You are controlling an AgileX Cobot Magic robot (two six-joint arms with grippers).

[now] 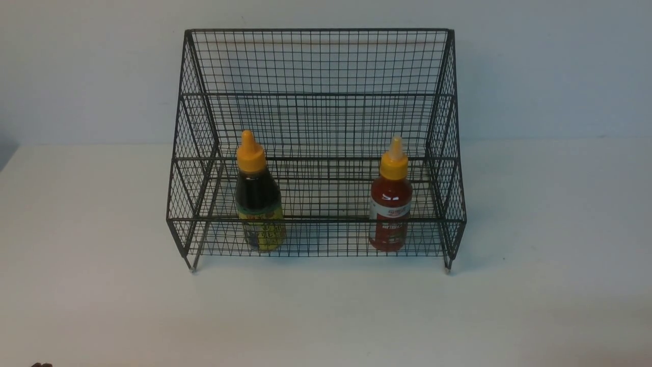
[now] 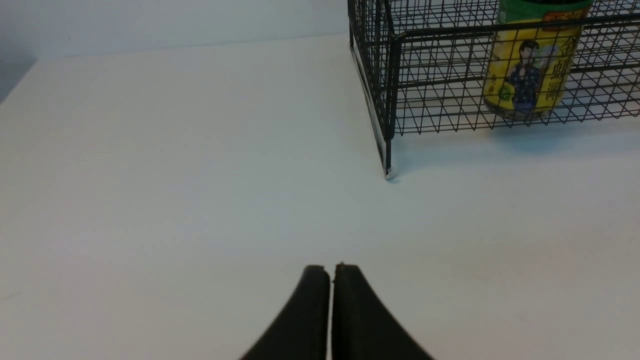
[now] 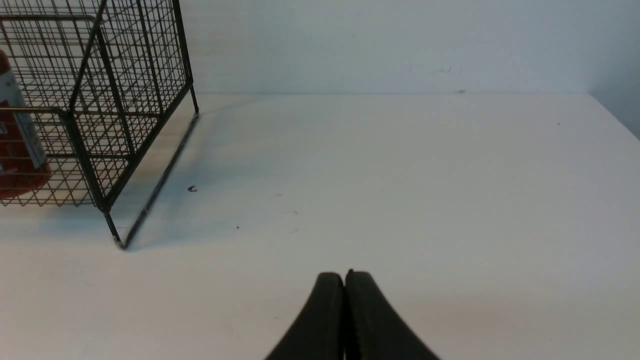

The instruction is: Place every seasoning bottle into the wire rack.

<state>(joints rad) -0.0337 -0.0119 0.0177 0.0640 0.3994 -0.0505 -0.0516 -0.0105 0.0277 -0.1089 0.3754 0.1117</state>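
Left end effector [image 2: 331,272]: I see its two black, smooth, curved fingers pressed together, empty, above bare counter [image 2: 175,175], well short of the rack's corner foot.
Right end effector [image 3: 345,280]: I see the same pair of dark tapered fingers, closed on nothing, off to the rack's right side.
Bottles: I count two, both upright on the lower front tier, well apart.
Dark sauce bottle [image 1: 258,196]: toward the left; glossy plastic, orange-yellow pointed cap, yellow-green label.
Red sauce bottle [image 1: 390,201]: toward the right; same cap shape, white-and-red label.
Wire rack [image 1: 316,61]: one; black thin-wire mesh, stepped, tall back, small feet.
Counter: one; plain, matte, pale.
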